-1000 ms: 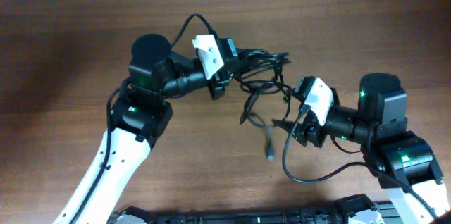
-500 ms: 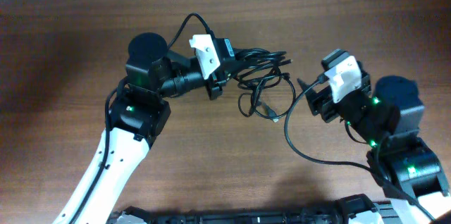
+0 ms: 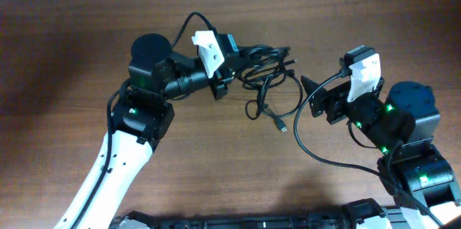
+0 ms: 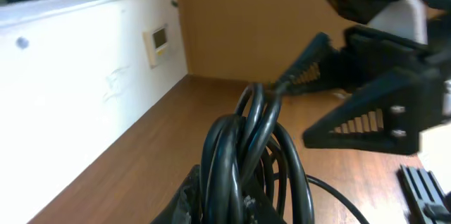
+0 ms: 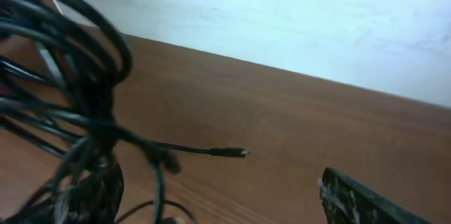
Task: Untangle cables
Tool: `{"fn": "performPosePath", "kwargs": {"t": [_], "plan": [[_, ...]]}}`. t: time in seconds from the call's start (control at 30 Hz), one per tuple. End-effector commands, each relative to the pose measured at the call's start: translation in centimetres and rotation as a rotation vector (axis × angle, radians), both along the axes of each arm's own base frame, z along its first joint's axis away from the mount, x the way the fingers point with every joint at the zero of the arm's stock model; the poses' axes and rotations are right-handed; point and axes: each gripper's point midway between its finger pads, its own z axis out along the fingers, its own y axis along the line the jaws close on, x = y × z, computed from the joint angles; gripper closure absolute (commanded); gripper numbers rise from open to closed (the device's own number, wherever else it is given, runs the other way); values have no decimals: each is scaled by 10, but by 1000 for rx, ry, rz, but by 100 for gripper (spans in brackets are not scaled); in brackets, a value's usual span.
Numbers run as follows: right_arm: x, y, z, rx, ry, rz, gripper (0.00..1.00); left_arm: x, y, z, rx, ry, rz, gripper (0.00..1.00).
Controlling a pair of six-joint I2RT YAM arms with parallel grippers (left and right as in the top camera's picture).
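White-shelled, black-jointed left arm (image 3: 115, 160) and right arm (image 3: 403, 124), green lights, looping black wires; black ridged right pincer (image 3: 308, 96).

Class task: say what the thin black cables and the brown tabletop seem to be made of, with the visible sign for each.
Thin black cables: probably plastic or rubber sheathing, slightly glossy; they bend into loose loops and show light streaks along their curves. Brown tabletop: wood or wood-look laminate, satin finish; streaky grain shows, but which of the two cannot be told.
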Motion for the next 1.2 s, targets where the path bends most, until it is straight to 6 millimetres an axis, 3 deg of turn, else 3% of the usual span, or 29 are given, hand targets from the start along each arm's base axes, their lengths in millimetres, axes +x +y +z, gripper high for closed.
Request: {"fn": "performPosePath", "kwargs": {"t": [0.0,0.13,0.43,0.93,1.17], "plan": [[-4,5,12,144,40,-19,12,6,7,9,-40,57,70,100],[-3,6,13,183,53,-32,1,2,5,9,-54,92,50,100],[-4,7,13,294,110,-65,1,-14,-11,10,-53,94,-15,100],[-8,5,0,272,164,-73,1,-24,-14,7,-47,114,-73,100],[-19,30,14,323,150,91,1,-26,-17,7,-43,103,-84,100]]}}
